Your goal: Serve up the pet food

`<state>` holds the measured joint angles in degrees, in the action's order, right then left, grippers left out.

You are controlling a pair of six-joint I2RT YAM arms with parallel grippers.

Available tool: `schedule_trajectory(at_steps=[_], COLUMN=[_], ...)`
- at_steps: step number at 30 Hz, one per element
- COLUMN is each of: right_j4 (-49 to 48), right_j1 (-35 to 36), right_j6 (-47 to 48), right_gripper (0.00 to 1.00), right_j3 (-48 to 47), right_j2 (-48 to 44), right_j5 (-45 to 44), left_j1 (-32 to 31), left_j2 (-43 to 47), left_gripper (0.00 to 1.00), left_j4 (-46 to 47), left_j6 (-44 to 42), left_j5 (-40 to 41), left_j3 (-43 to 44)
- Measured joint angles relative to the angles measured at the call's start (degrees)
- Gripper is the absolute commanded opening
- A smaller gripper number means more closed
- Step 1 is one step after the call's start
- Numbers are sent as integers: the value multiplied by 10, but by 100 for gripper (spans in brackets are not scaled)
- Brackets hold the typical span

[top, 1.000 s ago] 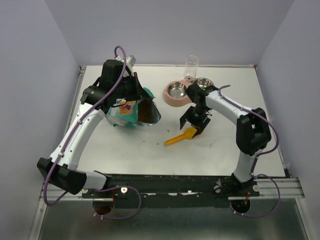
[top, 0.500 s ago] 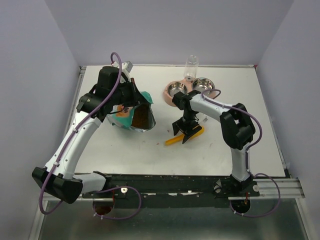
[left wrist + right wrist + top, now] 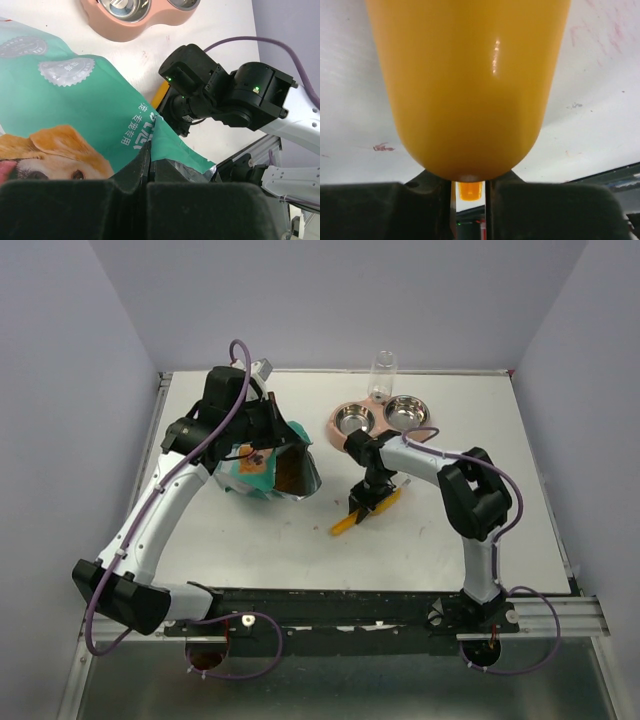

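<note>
One mass of brown pet food point(image 3: 291, 471) showed through the open mouth of a teal bag point(image 3: 255, 468), with the single pellets too small to make out. The bag's mouth faced right, toward the middle of the bench point(image 3: 250, 540), and the food sat wholly inside the bag. The bag's printed face carried a dog picture and pale round seals in the left wrist view point(image 3: 75, 110).

The left fingers point(image 3: 135, 192) were closed hard on the bag's upper edge, the teal film pinched in the thin slit between them. In the overhead view the left fingers point(image 3: 262, 438) were at the bag's top.

To the right of the bag, apart from it, an orange scoop point(image 3: 343, 525) lay slanted, its narrow handle pointing toward the near edge. The right fingers point(image 3: 368, 502) came down over its middle. From the right wrist, the scoop point(image 3: 470, 85) filled most of the view, and the right fingers point(image 3: 432, 202) stood almost closed, with a strip of orange held in the narrow gap. Whether the scoop rested on the bench or hung just above it could not be told.

Beyond the scoop sat a pink feeder point(image 3: 335, 433) with two steel bowls, a clear bottle point(image 3: 383, 372) upright behind it.
</note>
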<state>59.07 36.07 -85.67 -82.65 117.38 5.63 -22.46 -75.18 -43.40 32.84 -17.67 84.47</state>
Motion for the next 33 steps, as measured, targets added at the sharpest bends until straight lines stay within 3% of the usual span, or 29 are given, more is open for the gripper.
schedule_trajectory(at_steps=[4,8,15,19,24,33], right_j4=[-31,-133,-570,-836,-1081,-1199], right_j1=[1,1,-5,-13,-33,-48], right_j6=[43,168,342,344,297,328], right_gripper=[1,1,1,7,10,12], right_j3=[17,34,272,370,455,523], right_j2=[-17,-32,-205,-188,-122,-108], right_j5=[2,35,229,334,403,393], left_j1=[0,0,1,1,1,1], left_j2=[-6,-12,-16,-17,-15,-10], left_gripper=[0,0,0,0,0,0], left_j4=[0,-1,-2,-2,8,17], left_j6=[0,0,0,3,9,11], left_j5=[0,0,3,3,3,4], left_j3=[5,10,19,19,11,0])
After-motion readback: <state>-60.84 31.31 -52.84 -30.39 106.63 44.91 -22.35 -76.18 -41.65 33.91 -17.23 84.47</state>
